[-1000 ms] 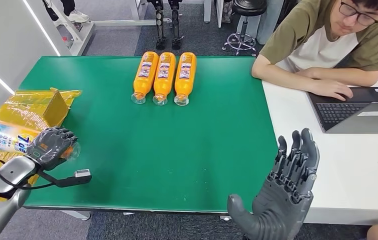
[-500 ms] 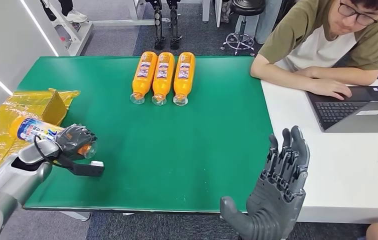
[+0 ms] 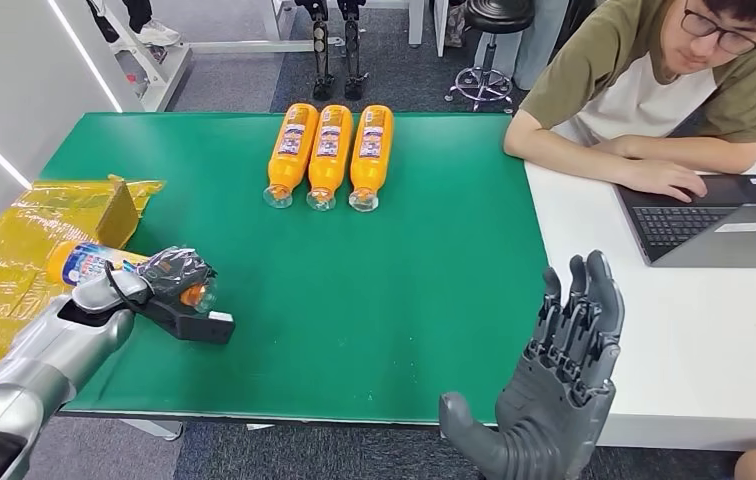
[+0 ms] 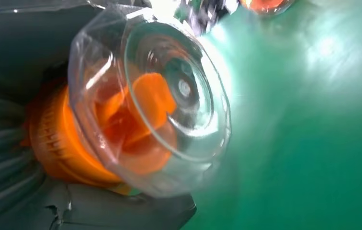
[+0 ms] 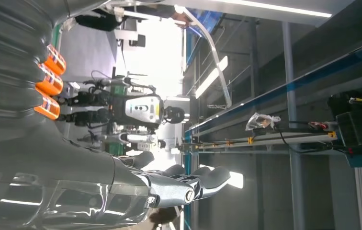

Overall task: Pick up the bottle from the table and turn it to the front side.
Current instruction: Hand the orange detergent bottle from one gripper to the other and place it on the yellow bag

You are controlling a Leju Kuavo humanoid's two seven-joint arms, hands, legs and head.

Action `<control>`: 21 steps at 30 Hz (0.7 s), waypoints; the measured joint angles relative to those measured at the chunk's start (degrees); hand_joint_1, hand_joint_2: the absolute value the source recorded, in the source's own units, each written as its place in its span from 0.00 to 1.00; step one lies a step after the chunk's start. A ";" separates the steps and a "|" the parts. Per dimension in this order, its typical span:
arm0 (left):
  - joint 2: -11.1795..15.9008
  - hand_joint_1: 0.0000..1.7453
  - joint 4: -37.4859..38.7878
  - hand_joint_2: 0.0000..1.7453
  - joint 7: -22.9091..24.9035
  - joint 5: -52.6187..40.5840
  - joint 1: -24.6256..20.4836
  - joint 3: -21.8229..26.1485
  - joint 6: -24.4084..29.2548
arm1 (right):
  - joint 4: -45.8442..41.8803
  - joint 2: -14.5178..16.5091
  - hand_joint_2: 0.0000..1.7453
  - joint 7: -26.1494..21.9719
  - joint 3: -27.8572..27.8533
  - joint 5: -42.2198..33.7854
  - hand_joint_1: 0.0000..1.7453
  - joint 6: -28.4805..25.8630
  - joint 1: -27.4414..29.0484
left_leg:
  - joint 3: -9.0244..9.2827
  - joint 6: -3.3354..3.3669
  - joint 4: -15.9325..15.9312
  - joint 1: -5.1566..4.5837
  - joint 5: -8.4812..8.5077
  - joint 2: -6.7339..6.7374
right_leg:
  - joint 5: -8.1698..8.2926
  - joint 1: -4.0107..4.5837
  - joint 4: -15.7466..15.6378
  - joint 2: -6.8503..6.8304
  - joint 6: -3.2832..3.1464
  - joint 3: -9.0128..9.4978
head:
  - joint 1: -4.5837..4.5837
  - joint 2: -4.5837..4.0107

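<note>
Your left hand [image 3: 176, 277] is clamped round the neck end of the bottle [image 3: 94, 262], which lies over the left edge of the green table [image 3: 374, 290], beside the yellow bag [image 3: 24, 240]. Its clear cap [image 4: 169, 105] looks smooth and slippery, so grip the ribbed orange collar [image 4: 50, 139] or the labelled body; it's probably full and heavy. Your right hand [image 3: 564, 390] stands spread and empty. You have bare mat between, well short of the three orange bottles [image 3: 329, 155]

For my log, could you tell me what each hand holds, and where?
The left hand grips a bottle near its cap end; the right hand holds nothing.
</note>
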 joint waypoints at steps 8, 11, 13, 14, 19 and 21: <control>-3.15 1.00 4.39 1.00 12.18 2.33 -2.66 -0.17 -6.69 | -0.39 0.85 1.00 0.67 -1.03 2.16 0.00 0.01 0.74 | 0.04 -0.01 0.00 -0.01 0.01 0.13 | 0.09 0.00 0.02 0.14 -0.03 0.00 | 0.01 0.00; -3.27 1.00 5.30 1.00 13.33 2.33 -3.08 -0.17 -6.79 | -0.39 0.98 1.00 0.66 -1.23 2.19 0.00 0.01 0.75 | 0.05 -0.01 -0.01 0.00 0.01 0.12 | 0.08 0.00 0.02 0.14 -0.04 0.00 | -0.01 0.00; -3.32 1.00 5.65 1.00 13.67 2.33 -3.21 -0.17 -6.80 | -0.39 1.03 1.00 0.65 -1.30 2.20 0.00 0.01 0.75 | 0.07 -0.01 -0.02 0.01 0.01 0.13 | 0.07 0.00 0.03 0.14 -0.05 0.00 | -0.01 0.00; -3.33 1.00 5.78 1.00 13.89 2.31 -3.27 -0.17 -6.85 | -0.39 1.04 1.00 0.62 -1.31 2.19 0.00 0.01 0.75 | 0.07 -0.01 -0.02 0.01 0.01 0.13 | 0.07 0.00 0.04 0.15 -0.05 0.00 | -0.01 0.00; -3.24 1.00 6.32 1.00 16.79 1.42 -3.71 -0.17 -7.71 | -0.33 1.03 1.00 0.13 -1.30 1.56 0.00 0.01 0.78 | 0.09 -0.06 -0.02 0.01 0.05 0.14 | 0.07 0.00 0.08 0.16 -0.05 0.00 | -0.01 0.00; -3.04 1.00 6.45 1.00 17.47 1.19 -3.81 -0.17 -7.89 | -0.25 1.02 1.00 -0.29 -1.28 1.24 0.00 0.01 0.77 | 0.09 -0.08 -0.02 0.01 0.06 0.14 | 0.08 0.00 0.08 0.16 -0.06 0.00 | -0.01 0.00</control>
